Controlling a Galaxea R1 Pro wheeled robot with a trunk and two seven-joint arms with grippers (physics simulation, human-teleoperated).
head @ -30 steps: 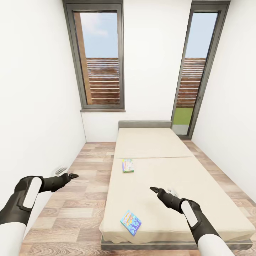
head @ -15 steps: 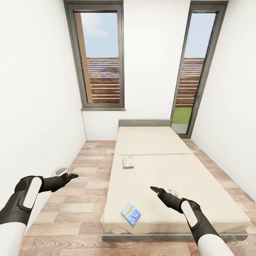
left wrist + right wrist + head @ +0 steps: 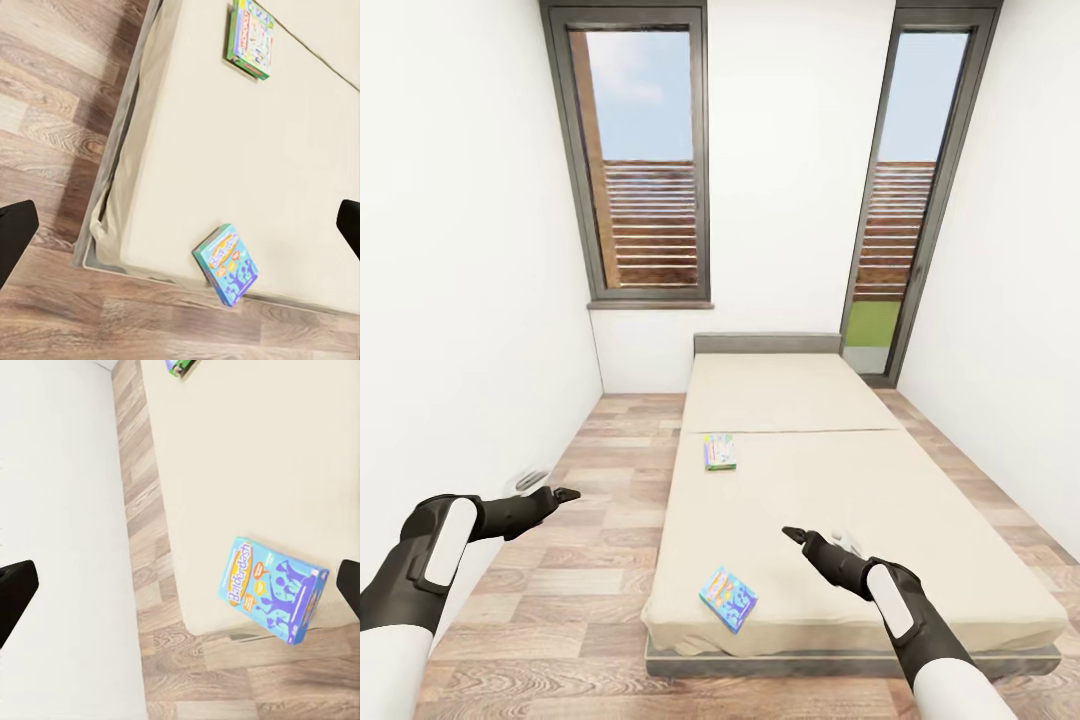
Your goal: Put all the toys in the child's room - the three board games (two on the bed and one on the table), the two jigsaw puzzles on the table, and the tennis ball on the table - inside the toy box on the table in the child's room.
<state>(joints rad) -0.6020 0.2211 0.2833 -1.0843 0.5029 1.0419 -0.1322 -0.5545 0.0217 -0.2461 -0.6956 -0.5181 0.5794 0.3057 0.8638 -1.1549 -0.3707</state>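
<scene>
Right gripper (image 3: 792, 533) is held empty with jaws spread over the bed (image 3: 920, 520); left gripper (image 3: 563, 493), also spread, hangs over the floor. Blue board game (image 3: 728, 599) lies at the bed's near corner, diagonal, nearer the right arm. Green board game (image 3: 719, 451) lies farther up. View has backed off slightly since earlier.

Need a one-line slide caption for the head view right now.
Two board games, blue near the foot and green mid-mattress, lie on the bed; both grippers empty.
</scene>
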